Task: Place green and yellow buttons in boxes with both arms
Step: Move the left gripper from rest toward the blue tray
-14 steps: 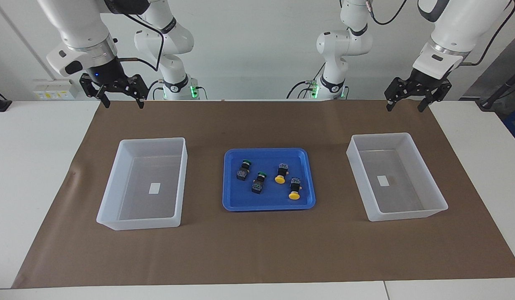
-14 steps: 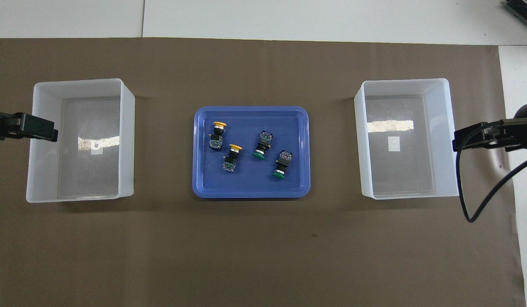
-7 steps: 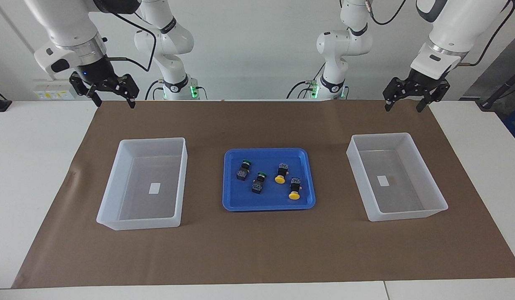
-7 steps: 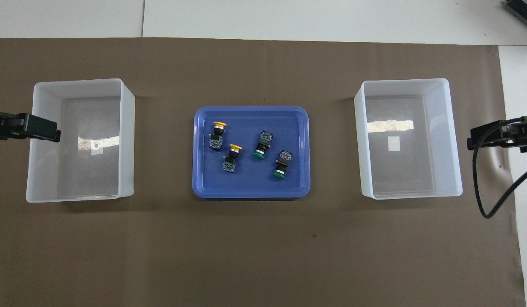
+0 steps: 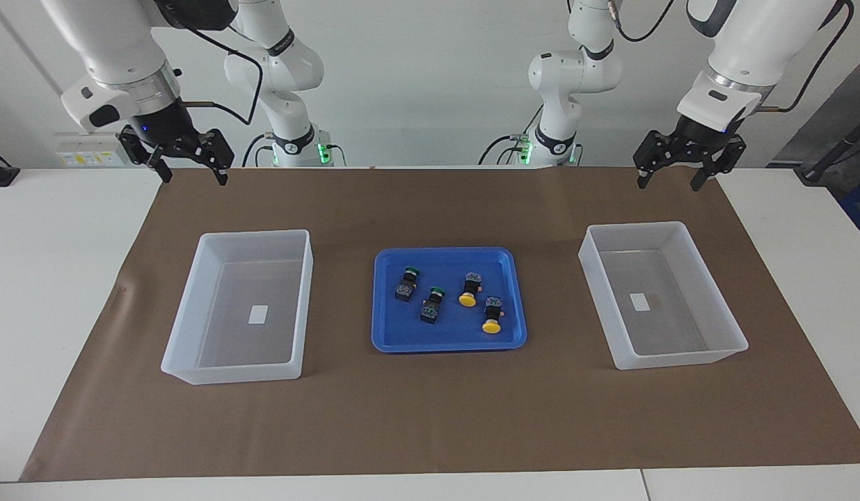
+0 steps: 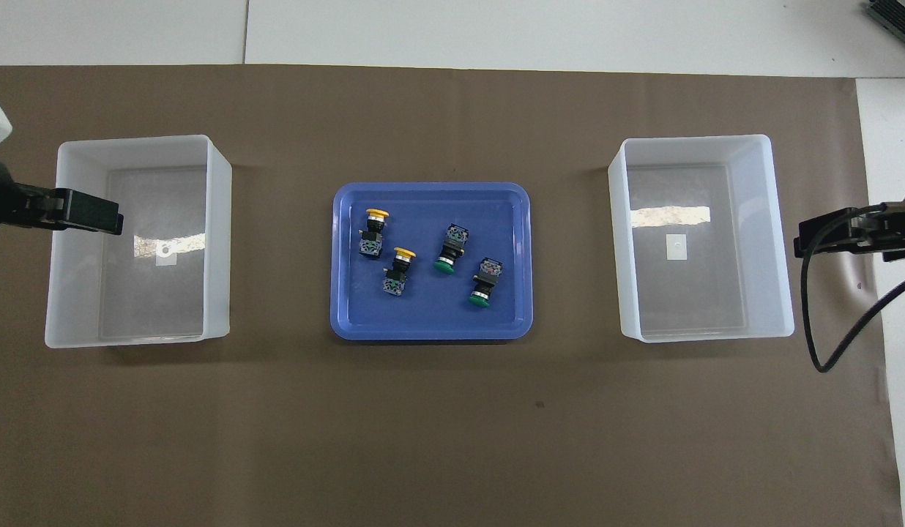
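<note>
In the facing view, the right gripper (image 5: 190, 175) is seen at the upper left of the frame, hung from its white arm above the top edge of the brown mat (image 5: 430, 417), fingers spread and empty. The left gripper (image 5: 669, 182) is held at the upper right, likewise spread and empty. The green and yellow buttons (image 5: 449, 301) are found lying in the blue tray (image 5: 444, 343) at frame centre, the green pair at its left, the yellow pair at its right. A clear box (image 5: 186, 327) is set at each side of the tray, the other box (image 5: 715, 306) at the right. A white wall is seen at the top.

In the overhead view, the left gripper (image 6: 94, 217) is shown at the left edge over the box (image 6: 218, 234) rim; the right gripper (image 6: 815, 241) is shown at the right edge beside the other box (image 6: 619, 241). The buttons (image 6: 430, 258) are seen in the tray (image 6: 430, 329) at centre.
</note>
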